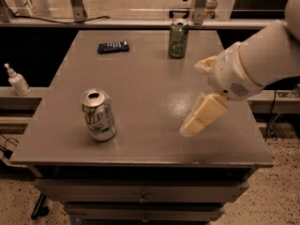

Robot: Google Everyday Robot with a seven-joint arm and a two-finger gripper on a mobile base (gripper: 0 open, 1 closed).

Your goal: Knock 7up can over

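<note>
7up can [98, 115] stood upright near the front left of the grey table [140, 139], a white and silver can with green lettering. Its silver top was punched open, though I couldn't see whether any drink was left inside. A second can [178, 38], darker and green all over, stood upright towards the far edge, well apart from the first; its top looked open too, and what it held was just as hidden from me. That made two cans on the table.

Beside them on the tabletop lay one flat dark packet [113, 46], near the far left, between the left edge and the green can. Off the table, on a low ledge to the left, stood one small white pump bottle [17, 81].

One gripper [191, 98] reached in from the right on a thick white arm [262, 60], hanging over the right half of the table. Its two pale fingers [205, 115] were spread apart with nothing between them. It was well clear of the 7up can and touched neither can.
</note>
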